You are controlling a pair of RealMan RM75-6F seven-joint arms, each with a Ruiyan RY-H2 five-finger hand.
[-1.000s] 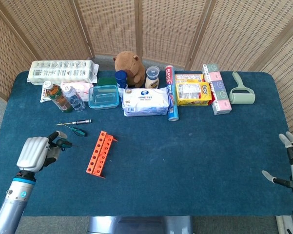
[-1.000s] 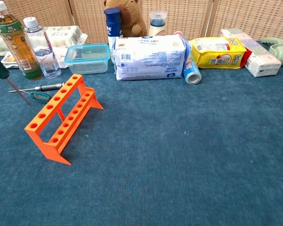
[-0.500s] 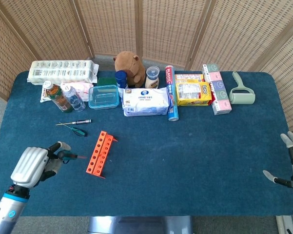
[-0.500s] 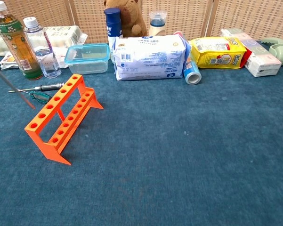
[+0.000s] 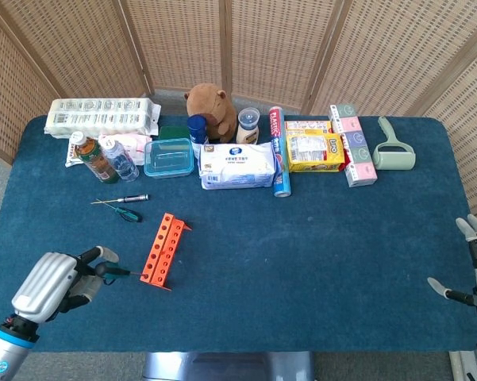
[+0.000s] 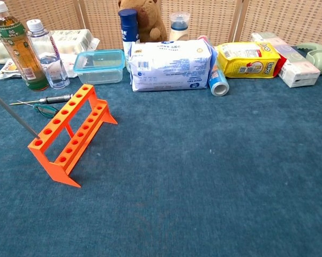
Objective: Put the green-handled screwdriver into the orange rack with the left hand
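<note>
Silver-shelled, the left hand point(image 5: 54, 282) pinches the green-handled screwdriver point(image 5: 111, 271) at its handle, shaft slanted so the tip meets the end hole of the orange plastic rack point(image 6: 68, 134), apparently to slide it in. Just behind the rack lie two more small screwdrivers point(image 6: 43, 103) on the blue cloth-covered table point(image 6: 214, 171), clear of the path. The right hand point(image 5: 470, 266) rests well apart, fingers spread, holding nothing.

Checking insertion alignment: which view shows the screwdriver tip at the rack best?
Chest view: the screwdriver shaft runs down to the orange rack's nearest end hole. Head view shows the left hand gripping it, tip foreshortened.
</note>
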